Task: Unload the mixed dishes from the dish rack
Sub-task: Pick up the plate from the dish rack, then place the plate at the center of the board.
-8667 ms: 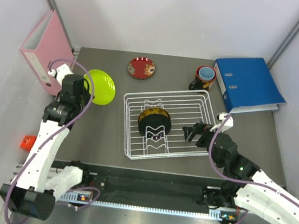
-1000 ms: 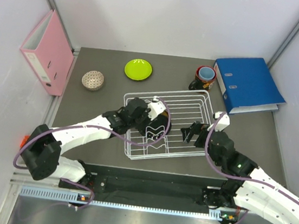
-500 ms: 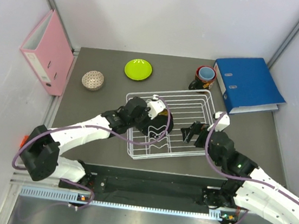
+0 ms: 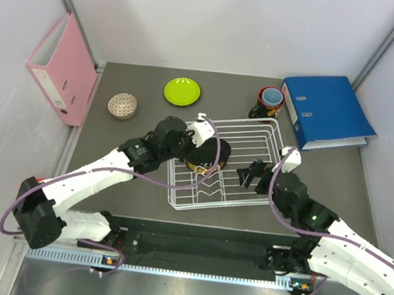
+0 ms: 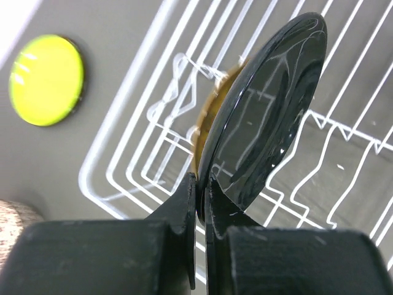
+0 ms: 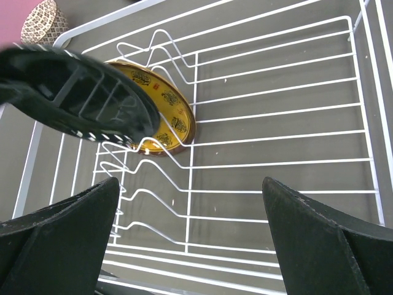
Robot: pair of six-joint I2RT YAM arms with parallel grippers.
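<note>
My left gripper (image 4: 198,146) is shut on the rim of the plain black plate (image 4: 208,157), held on edge and tilted above the white wire dish rack (image 4: 257,130); the left wrist view shows the plate's glossy black back (image 5: 264,117) pinched between my fingers (image 5: 186,203). A separate yellow plate, still in the rack, shows in the right wrist view. My right gripper (image 4: 253,174) is open and empty over the rack's right side (image 6: 362,80). The lime-green plate (image 4: 182,91), the beige net-patterned bowl (image 4: 122,105) and the dark mug (image 4: 268,102) sit on the table outside the rack. The red bowl is not visible.
A pink binder (image 4: 61,66) leans at the far left wall. A blue binder (image 4: 325,109) lies at the far right, next to the mug. The green plate (image 5: 46,80) and the beige bowl (image 5: 15,215) also show in the left wrist view.
My left gripper has lifted the plate up and back out of the wavy dividers and pulled a little to the left. The right arm has hardly moved.
</note>
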